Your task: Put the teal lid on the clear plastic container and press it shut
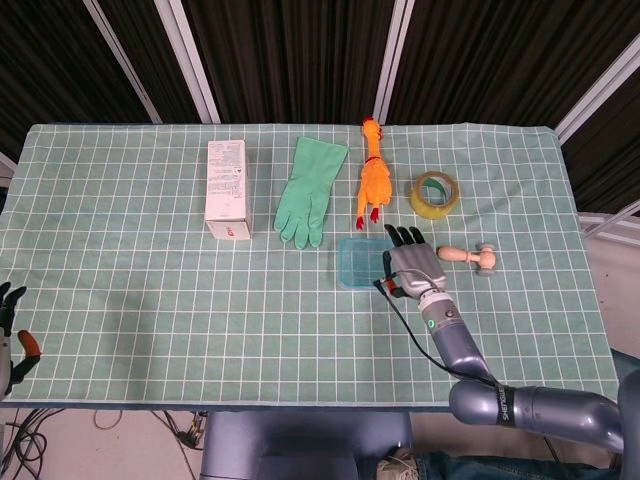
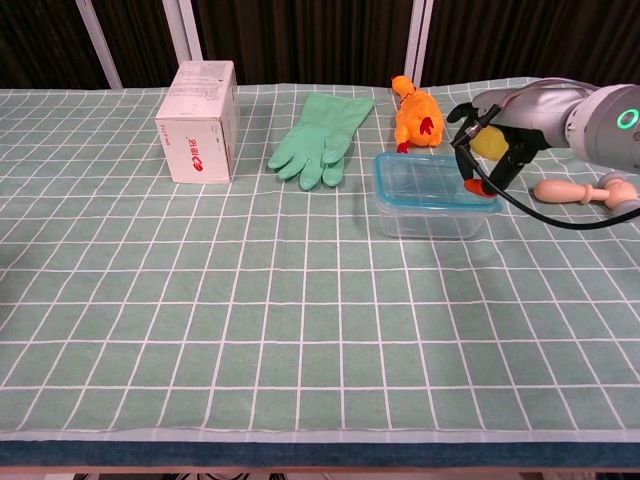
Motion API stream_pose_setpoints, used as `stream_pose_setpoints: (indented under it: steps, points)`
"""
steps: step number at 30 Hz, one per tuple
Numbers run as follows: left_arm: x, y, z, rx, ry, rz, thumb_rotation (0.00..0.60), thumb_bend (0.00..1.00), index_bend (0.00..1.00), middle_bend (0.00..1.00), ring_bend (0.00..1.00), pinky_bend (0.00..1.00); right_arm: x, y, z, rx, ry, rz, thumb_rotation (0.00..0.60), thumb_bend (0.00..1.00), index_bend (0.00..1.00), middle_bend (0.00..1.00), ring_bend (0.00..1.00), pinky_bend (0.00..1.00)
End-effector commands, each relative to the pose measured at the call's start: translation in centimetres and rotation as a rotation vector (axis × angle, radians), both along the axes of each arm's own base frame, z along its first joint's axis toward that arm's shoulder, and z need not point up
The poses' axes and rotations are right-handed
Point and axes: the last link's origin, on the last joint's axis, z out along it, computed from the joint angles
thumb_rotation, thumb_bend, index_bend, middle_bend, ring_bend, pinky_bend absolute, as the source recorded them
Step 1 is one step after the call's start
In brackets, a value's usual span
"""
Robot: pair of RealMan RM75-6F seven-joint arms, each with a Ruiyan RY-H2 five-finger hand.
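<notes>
The clear plastic container (image 2: 430, 216) stands right of the table's middle, with the teal-rimmed lid (image 2: 424, 176) lying flat on top of it. From the head view the lid (image 1: 359, 262) is a pale blue rectangle. My right hand (image 1: 413, 265) hovers over the lid's right end with its fingers stretched out and apart, holding nothing. In the chest view the right hand (image 2: 497, 135) hangs just above the lid's right edge, an orange-tipped finger close to the rim; I cannot tell if it touches. My left hand (image 1: 10, 330) rests off the table's near left corner, fingers apart.
A white box (image 1: 227, 190) lies at the back left and a green rubber glove (image 1: 310, 192) at the back middle. A rubber chicken (image 1: 373, 176) lies just behind the container. A tape roll (image 1: 435, 194) and a wooden-handled tool (image 1: 470, 257) sit right of the right hand.
</notes>
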Motion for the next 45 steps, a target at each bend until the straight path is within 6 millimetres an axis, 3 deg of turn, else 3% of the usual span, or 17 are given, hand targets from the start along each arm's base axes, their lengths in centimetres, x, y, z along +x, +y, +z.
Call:
stream_pose_setpoints:
  steps: [1,30,45]
  points:
    - [0.0,0.0,0.0,0.000,0.001,0.001,0.600,0.75,0.11,0.00,0.00,0.00,0.0,-0.2,-0.3,0.004,0.000,-0.003,0.600,0.51,0.61,0.03,0.00,0.00]
    - [-0.1,0.1,0.0,0.001,0.007,0.005,0.600,0.75,0.11,0.00,0.00,0.00,-1.8,-0.2,-1.2,0.028,0.013,-0.034,0.600,0.51,0.61,0.02,0.00,0.00]
    - [-0.1,0.1,0.0,0.003,0.006,0.003,0.600,0.75,0.11,0.00,0.00,0.00,-1.8,-0.1,-1.9,0.039,0.000,-0.034,0.600,0.51,0.61,0.02,0.00,0.00]
